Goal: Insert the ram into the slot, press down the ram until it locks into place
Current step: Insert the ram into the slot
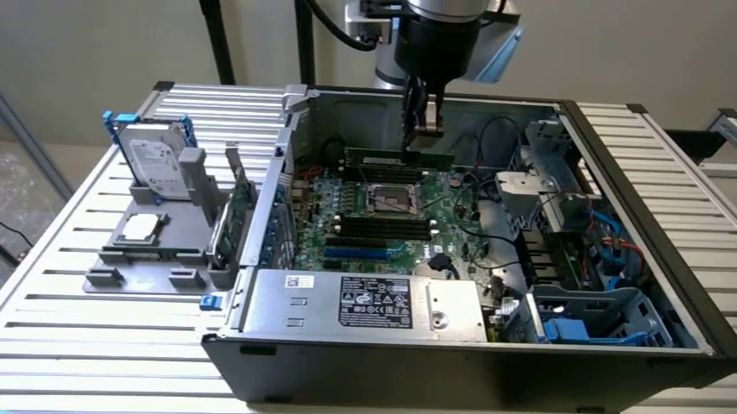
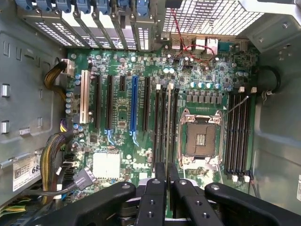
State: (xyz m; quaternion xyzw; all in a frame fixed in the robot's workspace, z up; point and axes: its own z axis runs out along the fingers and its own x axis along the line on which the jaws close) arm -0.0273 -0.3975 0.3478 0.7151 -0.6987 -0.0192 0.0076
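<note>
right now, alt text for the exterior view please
The gripper holds the ram level over the motherboard of an open computer case, not yet in a slot. A grey stand with a hard drive sits at the exterior view's left.

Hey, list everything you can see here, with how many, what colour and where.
open dark computer case: one, on the slatted silver metal table
green motherboard: one, inside the case
black memory slots: two banks, flanking the silver processor socket
blue socket: one, on the motherboard
silver hard drive: one, in the grey fixture, exterior view's left
green ram stick: one, held above the motherboard
gripper: one, black, shut on the green ram stick
</note>
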